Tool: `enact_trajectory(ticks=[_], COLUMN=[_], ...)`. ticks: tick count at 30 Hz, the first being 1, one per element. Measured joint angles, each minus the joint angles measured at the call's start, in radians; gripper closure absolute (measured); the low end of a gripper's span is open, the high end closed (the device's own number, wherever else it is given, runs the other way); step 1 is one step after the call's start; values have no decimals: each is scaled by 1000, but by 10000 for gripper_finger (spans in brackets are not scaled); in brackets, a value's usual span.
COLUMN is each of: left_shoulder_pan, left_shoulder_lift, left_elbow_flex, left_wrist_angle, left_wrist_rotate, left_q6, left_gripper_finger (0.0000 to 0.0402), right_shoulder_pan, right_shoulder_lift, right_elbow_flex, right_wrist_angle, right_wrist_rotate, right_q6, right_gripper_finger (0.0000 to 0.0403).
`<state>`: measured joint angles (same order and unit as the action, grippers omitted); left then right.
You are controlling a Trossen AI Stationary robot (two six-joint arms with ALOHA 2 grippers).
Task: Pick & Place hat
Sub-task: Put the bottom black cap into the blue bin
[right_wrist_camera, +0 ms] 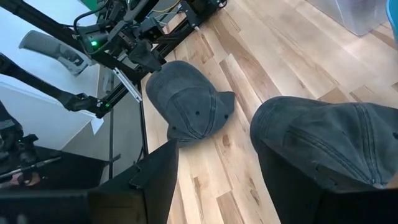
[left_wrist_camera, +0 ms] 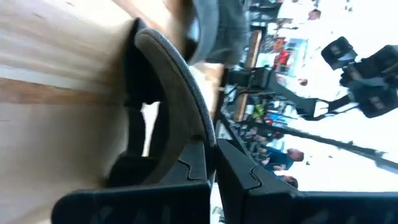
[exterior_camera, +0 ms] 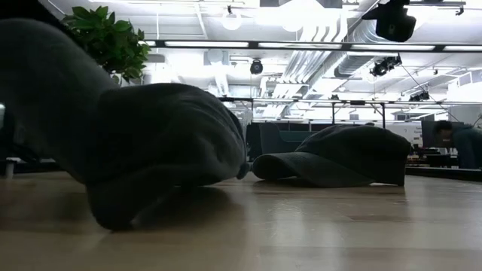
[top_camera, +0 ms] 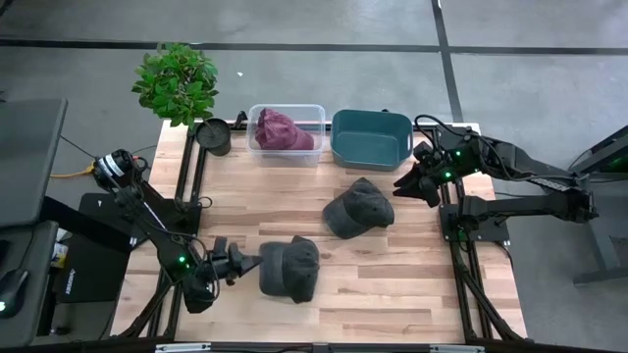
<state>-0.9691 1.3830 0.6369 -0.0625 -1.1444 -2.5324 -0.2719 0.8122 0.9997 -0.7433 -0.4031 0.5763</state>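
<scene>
- Dark grey denim-looking hat [top_camera: 290, 268] is being lifted over the front-left of the table, and the left gripper [top_camera: 239, 262] is clamped on its brim. In the left wrist view the fingers [left_wrist_camera: 193, 163] are pinched tight on the brim edge, the rest of the hat in view to the left of it.
- Second grey hat [top_camera: 358, 209] lies mid-table, well apart from the first. From the low view the near hat [exterior_camera: 151, 143] fills most of the left side and blocks whatever's behind it.
- Maroon hat [top_camera: 283, 129] is bunched up in the clear bin [top_camera: 260, 145] at the back; can't really make out its shape. The teal bin [top_camera: 370, 138] is just beside it.
- Table [top_camera: 334, 284] is light wood planks, with a black pot [top_camera: 213, 136] and a green plant [top_camera: 177, 80] at the back-left corner. Beyond it is a big open room with ceiling lights, and a person [exterior_camera: 459, 143] far off at the right.
- Right gripper [top_camera: 404, 186] hangs off by the teal bin, jaws apart, holding nothing.
</scene>
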Motion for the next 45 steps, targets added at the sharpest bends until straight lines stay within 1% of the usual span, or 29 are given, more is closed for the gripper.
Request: enact_trajectory(ticks=[4, 12, 17, 20, 24, 27, 33, 37, 42, 45], left_shoulder_pan=[40, 147, 204, 228, 262, 288, 360, 419, 492, 530], left_shoulder_lift=[0, 0, -6, -33, -91, -142, -228, -258, -277, -276], left_elbow_flex=[0, 0, 0, 0, 0, 8, 56, 116, 213, 272], left_wrist_angle=[61, 253, 366, 408, 429, 434, 435, 435, 436, 425], left_wrist_rotate=[7, 116, 156, 166, 163, 155, 172, 206, 286, 329], left_q6=[53, 304, 452, 535, 648, 743, 943, 1077, 1236, 1310], left_gripper_finger=[401, 402, 401, 401, 401, 401, 401, 401, 401, 401], right_shoulder_pan=[0, 0, 0, 0, 0, 0, 0, 0, 0, 0], right_shoulder_lift=[0, 0, 0, 0, 0, 0, 0, 2, 20, 42], right_elbow_flex=[0, 0, 0, 0, 0, 0, 0, 0, 0, 0], right_wrist_angle=[0, 0, -1, -29, -48, -41, 67, 125, 173, 236], right_wrist_rotate=[4, 11, 14, 59, 100, 102, 102, 106, 105, 85], right_q6=[-9, -25, -23, -5, 9, 27, 52, 56, 57, 58], right_gripper_finger=[187, 187, 187, 187, 187, 187, 187, 187, 187, 187])
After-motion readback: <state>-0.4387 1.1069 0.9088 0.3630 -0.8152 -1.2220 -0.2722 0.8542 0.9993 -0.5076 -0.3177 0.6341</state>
